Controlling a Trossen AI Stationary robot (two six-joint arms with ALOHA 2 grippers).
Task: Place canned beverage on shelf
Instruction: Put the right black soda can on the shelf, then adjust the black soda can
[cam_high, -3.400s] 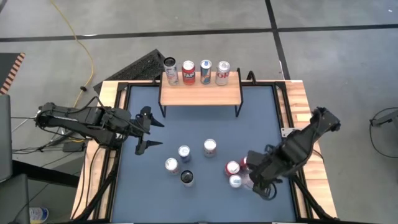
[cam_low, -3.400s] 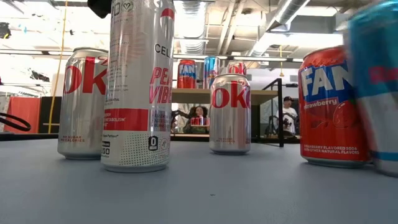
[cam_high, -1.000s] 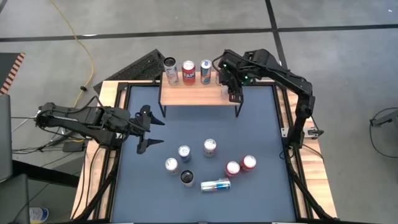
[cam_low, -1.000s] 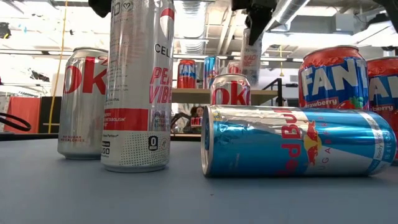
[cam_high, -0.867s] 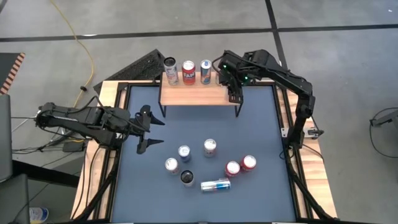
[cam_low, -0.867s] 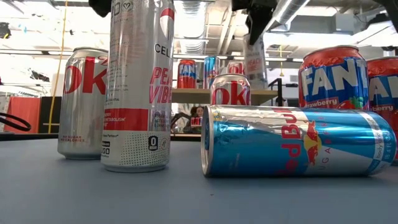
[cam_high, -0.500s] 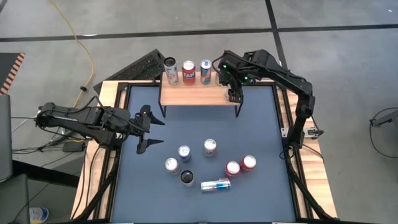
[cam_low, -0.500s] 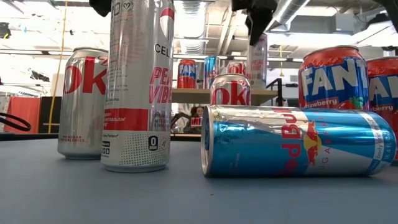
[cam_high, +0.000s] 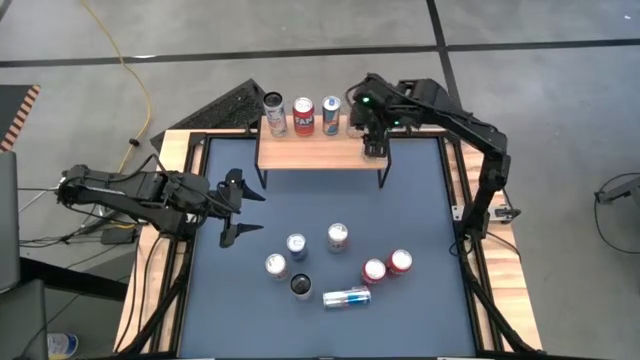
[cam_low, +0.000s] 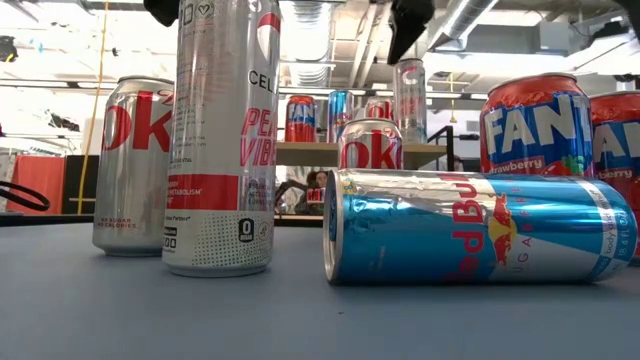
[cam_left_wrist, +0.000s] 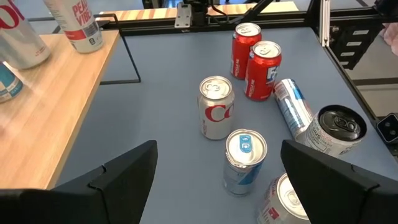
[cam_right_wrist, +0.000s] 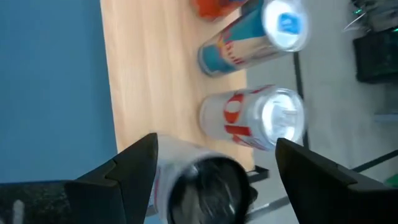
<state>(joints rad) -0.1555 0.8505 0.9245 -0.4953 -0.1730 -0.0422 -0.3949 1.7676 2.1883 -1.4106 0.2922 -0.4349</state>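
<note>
Readable from low view: tall silver can "CEL…", "PEA… VIBE"; red can "FAN…", "strawberry"; fallen blue can "Red Bu…"; silver cans show "oke". My left wrist view: slim can on the shelf reads "PEA… VIBE".

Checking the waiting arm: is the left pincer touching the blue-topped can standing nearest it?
Apart. The high view shows bare blue mat between the open left pincer and the blue-topped can.

A dark-topped can stands on the shelf between the claw's spread fingers, apparently released
</note>
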